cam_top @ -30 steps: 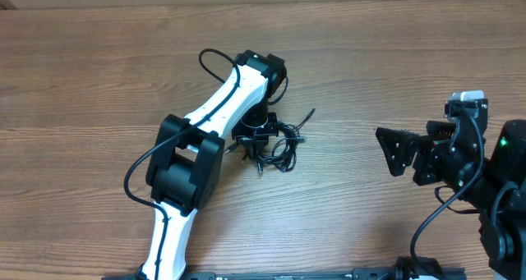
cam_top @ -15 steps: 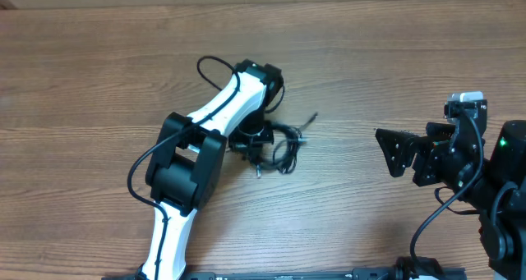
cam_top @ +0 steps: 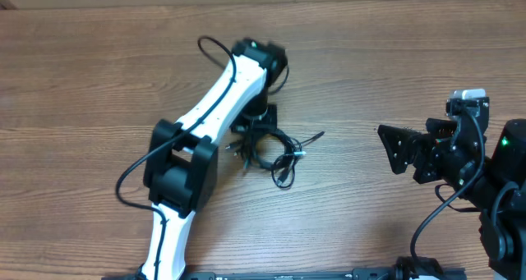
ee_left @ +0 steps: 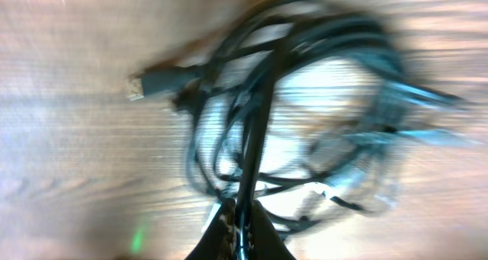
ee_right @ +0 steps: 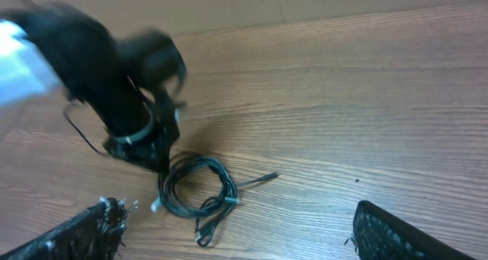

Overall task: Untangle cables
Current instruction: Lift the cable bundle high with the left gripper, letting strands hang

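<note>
The cables [cam_top: 275, 151] are a tangled bundle of thin black cords on the wooden table, with one plug end sticking out to the right [cam_top: 316, 136]. My left gripper [cam_top: 260, 122] is at the bundle's upper left edge. In the left wrist view the left gripper's jaws [ee_left: 242, 228] are shut on one black strand, and the blurred coil [ee_left: 305, 115] and a USB plug [ee_left: 149, 83] lie beyond. My right gripper [cam_top: 396, 151] is open and empty, well right of the bundle. The right wrist view shows the coil [ee_right: 194, 187] beside the left gripper [ee_right: 149, 149], between my right gripper's spread fingers [ee_right: 236, 241].
The white left arm [cam_top: 193, 149] slants across the left half of the table, with a thicker black cord [cam_top: 209, 54] looping off its wrist. The right arm's black body [cam_top: 485, 181] fills the right edge. Bare wood [cam_top: 353, 75] lies between the two arms.
The left arm's wrist has lifted a little, pulling on the bundle. The cables have spread out, one loop trails lower and the plug end has shifted right. The right arm has not moved.
</note>
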`<action>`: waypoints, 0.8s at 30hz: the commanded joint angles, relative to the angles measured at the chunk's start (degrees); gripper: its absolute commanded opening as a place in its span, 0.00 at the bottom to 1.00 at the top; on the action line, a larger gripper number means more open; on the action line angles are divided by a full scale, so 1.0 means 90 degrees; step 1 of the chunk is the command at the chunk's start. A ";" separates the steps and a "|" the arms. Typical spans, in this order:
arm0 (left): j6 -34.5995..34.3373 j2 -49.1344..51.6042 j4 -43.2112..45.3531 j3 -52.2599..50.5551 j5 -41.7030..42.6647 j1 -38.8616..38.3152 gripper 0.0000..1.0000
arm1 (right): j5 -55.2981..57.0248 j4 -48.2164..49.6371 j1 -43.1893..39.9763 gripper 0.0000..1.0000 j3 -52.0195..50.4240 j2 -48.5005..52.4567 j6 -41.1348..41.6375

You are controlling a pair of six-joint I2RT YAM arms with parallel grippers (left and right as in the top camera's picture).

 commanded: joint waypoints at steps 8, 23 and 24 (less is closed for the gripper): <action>0.1698 -0.1710 -0.0049 0.2307 0.2492 0.0219 0.04 | 0.0034 0.0318 0.0036 0.67 0.0090 0.0058 0.0019; 0.1581 -0.3155 0.0459 0.2616 0.4619 0.1190 0.04 | -0.1290 0.1064 0.0036 0.04 0.0090 0.0792 0.0333; 0.1557 -0.3157 0.0508 0.2616 0.4731 0.1287 0.04 | -0.1583 0.1156 0.0036 0.04 0.0090 0.0882 0.0333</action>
